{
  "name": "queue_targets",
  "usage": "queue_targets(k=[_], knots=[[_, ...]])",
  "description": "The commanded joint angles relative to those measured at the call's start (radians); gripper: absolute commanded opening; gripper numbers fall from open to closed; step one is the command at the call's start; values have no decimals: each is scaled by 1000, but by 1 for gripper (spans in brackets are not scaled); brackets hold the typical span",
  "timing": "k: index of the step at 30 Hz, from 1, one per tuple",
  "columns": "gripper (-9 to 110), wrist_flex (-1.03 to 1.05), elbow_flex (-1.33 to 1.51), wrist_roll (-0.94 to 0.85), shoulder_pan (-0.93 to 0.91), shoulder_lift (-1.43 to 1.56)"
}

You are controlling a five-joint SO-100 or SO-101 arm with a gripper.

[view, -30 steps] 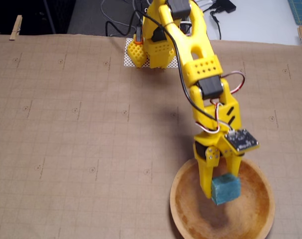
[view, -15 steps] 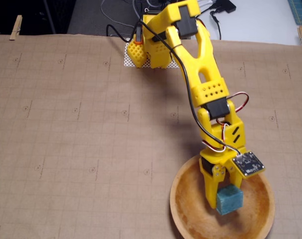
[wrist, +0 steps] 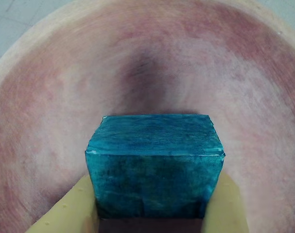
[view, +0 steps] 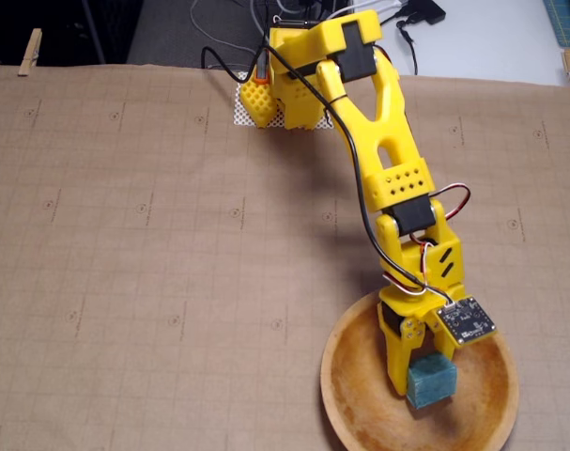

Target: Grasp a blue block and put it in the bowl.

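The yellow arm (view: 378, 141) reaches from its base at the far edge of the bench (view: 125, 282) down toward the near right corner, where the wooden bowl (view: 486, 413) sits on brown gridded paper (view: 172, 207). The hand (view: 418, 381) is lowered inside the bowl and is closed on the blue block (view: 430, 383), which sits between its 2 yellow fingers (view: 395, 362). In the wrist view the block (wrist: 154, 162) fills the lower middle of the picture, with a finger pressed against each side (wrist: 72, 208), and the bowl's mottled reddish-brown inside (wrist: 152, 63) spreads behind it with a dark shadow just beyond the block. Whether the block touches the bowl's floor cannot be told. A small circuit board (view: 465, 322) rides on the wrist above the bowl's rim.
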State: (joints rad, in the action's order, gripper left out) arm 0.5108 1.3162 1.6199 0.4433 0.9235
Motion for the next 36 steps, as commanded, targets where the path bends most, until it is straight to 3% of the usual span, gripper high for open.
queue_targets(k=[1,30,36], knots=[[25,-5,-69,8,17,46],[52,-3,-60,12,15,104],[53,71,-40,8,11,215]])
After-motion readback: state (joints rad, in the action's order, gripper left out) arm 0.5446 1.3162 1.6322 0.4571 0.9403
